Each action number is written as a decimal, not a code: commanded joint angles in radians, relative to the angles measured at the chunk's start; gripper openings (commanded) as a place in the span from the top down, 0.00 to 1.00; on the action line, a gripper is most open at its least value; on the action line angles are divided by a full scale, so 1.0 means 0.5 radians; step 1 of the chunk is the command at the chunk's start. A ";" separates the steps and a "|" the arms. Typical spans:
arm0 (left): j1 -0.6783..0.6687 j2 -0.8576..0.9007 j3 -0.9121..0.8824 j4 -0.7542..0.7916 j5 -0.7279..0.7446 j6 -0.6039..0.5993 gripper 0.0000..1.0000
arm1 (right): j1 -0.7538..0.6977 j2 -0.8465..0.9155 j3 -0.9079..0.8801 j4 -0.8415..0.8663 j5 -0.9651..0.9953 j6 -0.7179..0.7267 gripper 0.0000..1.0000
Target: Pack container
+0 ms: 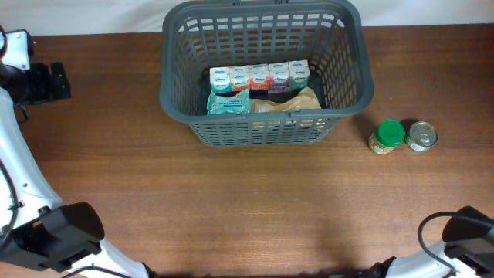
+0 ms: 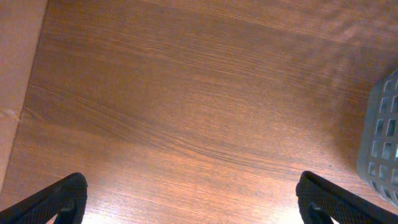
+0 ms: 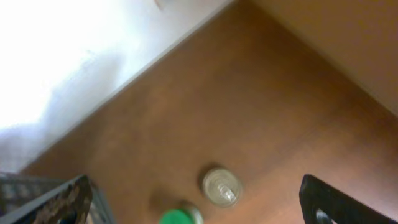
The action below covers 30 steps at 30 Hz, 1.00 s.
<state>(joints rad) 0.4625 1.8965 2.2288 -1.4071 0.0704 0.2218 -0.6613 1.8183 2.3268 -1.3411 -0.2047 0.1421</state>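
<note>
Left gripper: the fingers stand wide apart, one at each lower corner of the left wrist view. It holds nothing, and only wood shows between them.
Right gripper: it is spread as wide and also grips nothing. It hangs high over the table, so the jar and the can look small under it.
Near table: a broad band of brown wood runs from the arm bases at 6 o'clock up to the container, across the whole width.
Green-lidded jar: it is upright at 4 o'clock of the container, apart from its wall.
Tin can: it is upright at 3 o'clock of the jar and just beside it. I cannot tell if they touch. Past the can, wood goes on to the picture's edge.
Container: it sits at 12 o'clock on the table with its long side toward the arms. In the overhead view its far rim lies over the far table edge. One corner shows at 3 o'clock in the left wrist view.
Cartons: they are small boxes in one row across the container, well under the rim.
Teal packet: it lies at 7 o'clock of the row, against the near wall.
Tan bag: it lies at 3 o'clock of the packet and touches it.
White backdrop: it begins straight behind the far table edge.
</note>
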 commanded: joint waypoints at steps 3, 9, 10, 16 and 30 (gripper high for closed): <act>0.007 0.011 -0.013 -0.001 0.006 -0.025 0.01 | 0.029 0.088 -0.330 -0.047 0.565 0.223 0.01; 0.007 0.011 -0.013 -0.001 0.007 -0.024 0.01 | 0.101 0.106 -0.890 0.214 0.514 0.310 0.01; 0.007 0.011 -0.013 -0.001 0.006 -0.025 0.01 | 0.124 0.106 -0.967 0.276 0.507 0.308 0.01; 0.007 0.011 -0.013 -0.001 0.006 -0.024 0.01 | 0.250 0.106 -1.324 0.581 0.526 0.349 0.01; 0.007 0.011 -0.013 -0.001 0.006 -0.025 0.01 | 0.371 0.254 -1.278 0.671 0.432 0.443 0.01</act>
<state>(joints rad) 0.4625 1.8965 2.2288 -1.4067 0.0704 0.2192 -0.4862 1.8931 1.6466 -1.0126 0.0177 0.3626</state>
